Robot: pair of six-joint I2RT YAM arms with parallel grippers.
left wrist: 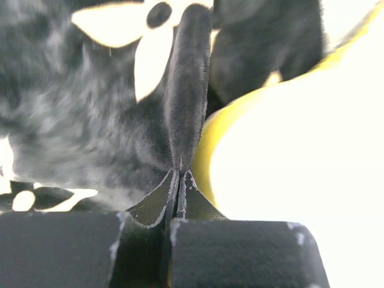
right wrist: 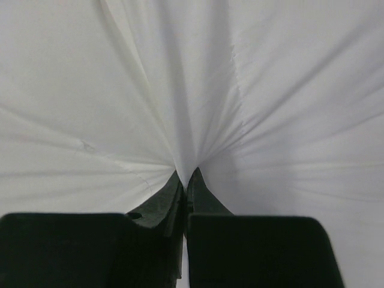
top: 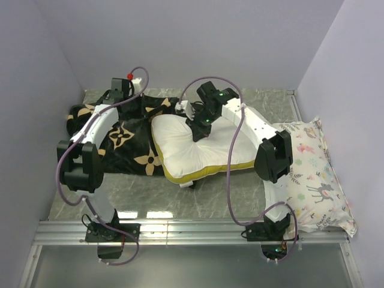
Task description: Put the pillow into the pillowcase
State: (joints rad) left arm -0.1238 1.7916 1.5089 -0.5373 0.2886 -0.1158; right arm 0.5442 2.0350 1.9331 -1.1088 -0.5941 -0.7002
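The black plush pillowcase (top: 123, 141) with tan flowers lies at the left of the table. The white pillow (top: 207, 153) with its yellow band lies in the middle, its left end against the pillowcase. My left gripper (top: 123, 95) is at the pillowcase's far edge. In the left wrist view it (left wrist: 180, 174) is shut on a fold of the pillowcase (left wrist: 186, 90), with the pillow (left wrist: 300, 150) just to the right. My right gripper (top: 198, 133) is on top of the pillow. In the right wrist view it (right wrist: 187, 174) is shut on a pinch of the pillow (right wrist: 270, 90).
A white pillow printed with pastel deer (top: 312, 174) lies at the right side of the table, under the right arm. Grey walls close in the left, back and right. A metal rail (top: 192, 231) runs along the near edge.
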